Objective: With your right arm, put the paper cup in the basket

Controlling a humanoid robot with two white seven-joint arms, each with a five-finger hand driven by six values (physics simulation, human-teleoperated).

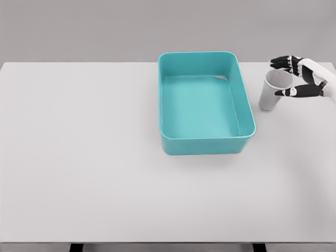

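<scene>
A wide white table (105, 157) fills nearly all I can see from my head, its far edge running straight across under a plain grey wall (79, 26). Two dark stubs show below the near edge at the very bottom.

On the table, right of the middle, sits the teal basket (169, 105), a rounded rectangular tub with smooth walls and a bare floor, its long side running away from me.

Just beside the basket's right wall, toward its far end, stands the paper cup (272, 93). It is white to pale grey, upright, mouth open upward, narrowing toward its base, and it stays apart from the basket.

My right hand (304, 77) comes in from the right edge, white at the back with dark fingers (283, 62). The fingers are spread around the cup's rim, some past its far side and the thumb at its near side; I cannot tell whether they press it.
</scene>
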